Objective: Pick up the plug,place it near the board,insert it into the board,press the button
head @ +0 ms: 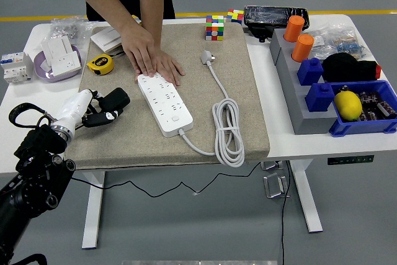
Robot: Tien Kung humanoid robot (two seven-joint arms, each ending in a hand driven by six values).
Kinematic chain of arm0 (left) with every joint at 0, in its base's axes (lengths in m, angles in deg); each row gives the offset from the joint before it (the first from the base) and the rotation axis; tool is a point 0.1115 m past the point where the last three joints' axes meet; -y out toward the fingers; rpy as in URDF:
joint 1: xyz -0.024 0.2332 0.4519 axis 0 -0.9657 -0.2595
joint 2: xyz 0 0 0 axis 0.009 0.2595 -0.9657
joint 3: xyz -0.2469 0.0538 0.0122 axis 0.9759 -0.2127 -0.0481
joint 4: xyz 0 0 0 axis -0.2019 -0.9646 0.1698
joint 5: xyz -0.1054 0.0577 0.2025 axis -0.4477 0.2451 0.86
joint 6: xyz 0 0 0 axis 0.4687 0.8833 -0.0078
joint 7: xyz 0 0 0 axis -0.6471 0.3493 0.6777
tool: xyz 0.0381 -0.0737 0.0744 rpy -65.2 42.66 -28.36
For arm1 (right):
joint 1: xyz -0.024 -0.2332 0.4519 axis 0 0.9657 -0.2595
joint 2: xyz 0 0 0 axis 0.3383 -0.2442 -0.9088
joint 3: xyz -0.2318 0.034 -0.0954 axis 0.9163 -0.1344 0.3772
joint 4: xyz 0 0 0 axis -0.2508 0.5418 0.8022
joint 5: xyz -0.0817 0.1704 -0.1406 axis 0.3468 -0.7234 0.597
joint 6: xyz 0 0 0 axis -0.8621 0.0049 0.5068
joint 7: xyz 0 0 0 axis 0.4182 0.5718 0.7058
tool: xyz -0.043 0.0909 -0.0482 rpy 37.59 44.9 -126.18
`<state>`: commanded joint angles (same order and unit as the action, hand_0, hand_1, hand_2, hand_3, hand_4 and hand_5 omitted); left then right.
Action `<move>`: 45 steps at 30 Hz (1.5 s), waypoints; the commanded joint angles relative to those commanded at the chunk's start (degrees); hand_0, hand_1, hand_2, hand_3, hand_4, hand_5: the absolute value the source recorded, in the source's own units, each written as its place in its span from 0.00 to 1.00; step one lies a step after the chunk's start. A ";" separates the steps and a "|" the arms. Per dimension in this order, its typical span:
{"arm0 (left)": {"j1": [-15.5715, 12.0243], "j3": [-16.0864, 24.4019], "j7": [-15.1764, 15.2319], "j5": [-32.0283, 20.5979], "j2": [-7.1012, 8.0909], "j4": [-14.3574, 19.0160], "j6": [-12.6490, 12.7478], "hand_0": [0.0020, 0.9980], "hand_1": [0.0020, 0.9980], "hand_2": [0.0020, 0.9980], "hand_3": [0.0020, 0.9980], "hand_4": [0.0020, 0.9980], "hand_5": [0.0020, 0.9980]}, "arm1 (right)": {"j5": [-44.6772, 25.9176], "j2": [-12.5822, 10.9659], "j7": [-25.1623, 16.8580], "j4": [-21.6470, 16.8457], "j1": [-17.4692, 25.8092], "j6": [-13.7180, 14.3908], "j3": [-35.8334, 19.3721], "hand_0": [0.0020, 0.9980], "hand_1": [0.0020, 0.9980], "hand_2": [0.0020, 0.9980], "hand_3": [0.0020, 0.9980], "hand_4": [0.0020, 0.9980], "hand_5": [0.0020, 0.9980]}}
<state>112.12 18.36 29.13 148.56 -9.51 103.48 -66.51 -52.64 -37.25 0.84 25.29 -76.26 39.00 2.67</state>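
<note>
The white power strip (166,103) lies slanted on the beige mat (245,116), its round button (175,118) near its front end. Its cable loops in a coil (228,130) and ends in the white plug (206,58), which lies on the mat behind the strip, to its right. A person's hand (151,59) rests flat on the strip's far end. My left hand (107,107), white at the wrist, hovers over the mat's left edge, left of the strip, holding a black plug. It is far from the strip's own white plug.
A yellow tape measure (99,63) and a purple bowl of white sockets (59,60) sit at the back left. Rubik's cubes (214,28) stand behind the mat. Grey and blue bins (322,100) with a lemon (347,105) and orange cups fill the right side.
</note>
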 joint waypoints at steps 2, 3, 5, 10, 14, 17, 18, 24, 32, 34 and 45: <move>-0.03 -0.03 0.00 0.00 0.02 0.05 -0.07 0.74 0.84 0.79 0.60 0.64 0.36 | 0.00 -0.01 0.00 0.00 0.04 -0.02 0.08 0.83 0.82 0.80 0.83 1.00 1.00; -0.04 -0.04 -0.01 0.00 0.04 0.05 -0.05 0.74 0.84 0.79 0.60 0.64 0.36 | -0.03 -0.01 0.01 0.00 0.07 -0.02 0.14 0.83 0.82 0.80 0.83 1.00 1.00; -0.07 -0.03 -0.02 0.00 0.06 0.06 -0.03 0.74 0.84 0.79 0.60 0.64 0.36 | 0.01 -0.04 0.02 -0.01 0.10 -0.01 0.15 0.83 0.82 0.80 0.83 1.00 1.00; -0.18 -0.13 -0.11 0.00 0.12 0.01 0.05 0.74 0.89 0.86 0.64 0.64 0.35 | 0.03 -0.08 0.04 -0.01 0.08 0.01 0.23 0.83 0.82 0.80 0.83 1.00 1.00; -0.25 -0.13 -0.24 0.00 0.11 0.01 0.24 0.84 0.99 0.96 0.83 0.67 0.36 | 0.03 -0.10 0.07 -0.02 0.14 -0.01 0.30 0.83 0.82 0.80 0.83 1.00 1.00; -0.27 -0.09 -0.29 0.00 0.15 0.11 0.39 0.84 0.99 0.96 0.83 0.67 0.36 | 0.05 -0.13 0.08 -0.03 0.16 -0.02 0.31 0.83 0.82 0.80 0.83 1.00 1.00; -0.29 -0.06 -0.28 0.00 0.18 0.17 0.45 0.84 0.99 0.96 0.83 0.67 0.36 | 0.03 -0.13 0.08 -0.02 0.17 -0.02 0.34 0.83 0.82 0.80 0.83 1.00 1.00; -0.23 0.34 -0.41 0.00 0.27 0.66 1.45 0.95 1.00 1.00 0.94 0.77 0.38 | 0.02 -0.10 0.05 -0.01 0.16 -0.04 0.28 0.83 0.82 0.80 0.83 1.00 1.00; -0.11 1.10 -0.22 0.00 0.35 2.92 1.49 1.00 1.00 1.00 1.00 1.00 0.70 | 0.00 -0.03 -0.01 0.00 -0.02 -0.09 0.01 0.83 0.82 0.80 0.83 1.00 1.00; -0.24 1.60 0.25 0.00 0.26 4.19 1.40 1.00 1.00 1.00 1.00 1.00 0.70 | -0.02 -0.01 -0.01 0.00 -0.02 -0.10 -0.05 0.83 0.82 0.80 0.83 1.00 1.00; -1.88 5.30 1.12 -1.81 -0.71 13.78 2.02 1.00 1.00 1.00 1.00 1.00 0.89 | -0.06 0.24 -0.06 0.04 0.01 -0.09 -0.47 0.82 0.82 0.79 0.83 1.00 1.00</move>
<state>110.24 23.65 30.26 146.76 -10.21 117.26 -64.49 -52.70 -37.02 0.78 25.33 -76.25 38.91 2.20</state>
